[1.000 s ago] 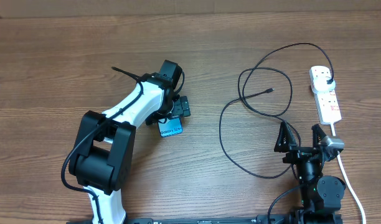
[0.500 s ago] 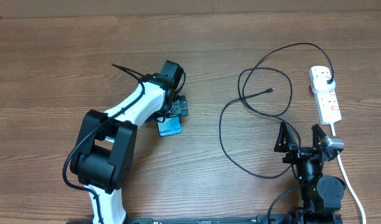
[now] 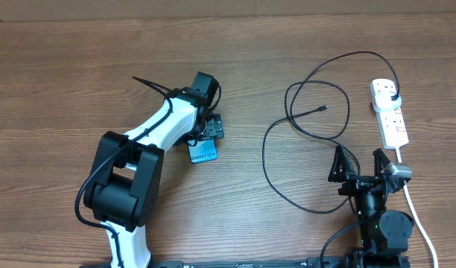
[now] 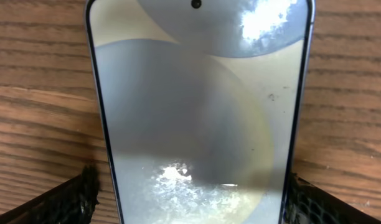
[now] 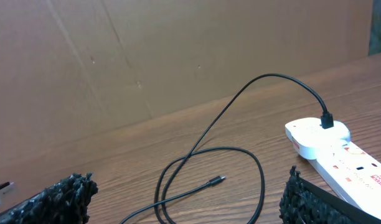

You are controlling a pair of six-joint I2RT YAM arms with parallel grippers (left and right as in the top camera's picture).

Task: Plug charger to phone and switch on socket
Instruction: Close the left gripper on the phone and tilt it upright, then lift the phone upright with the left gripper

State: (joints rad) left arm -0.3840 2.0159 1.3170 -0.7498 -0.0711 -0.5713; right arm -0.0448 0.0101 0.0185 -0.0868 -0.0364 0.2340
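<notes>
The phone [image 3: 203, 154] lies flat on the wooden table; its light-blue screen fills the left wrist view [image 4: 200, 112]. My left gripper [image 3: 210, 131] straddles the phone's far end, with a finger pad at each long edge, just starting to close. The charger's black cable [image 3: 267, 160] lies in loops right of centre. Its connector tip [image 3: 323, 109] lies free on the table, and its plug [image 3: 393, 97] sits in the white socket strip [image 3: 392, 119]. My right gripper [image 3: 357, 167] is open and empty, near the front edge. The right wrist view shows the tip [image 5: 216, 181], the plug [image 5: 327, 118] and the strip [image 5: 340, 158].
The strip's white cord [image 3: 418, 216] runs down the right side past my right arm. A brown cardboard wall [image 5: 178, 56] stands behind the table.
The phone and my left gripper have shifted slightly to the left. The right arm and the cable have not moved.
</notes>
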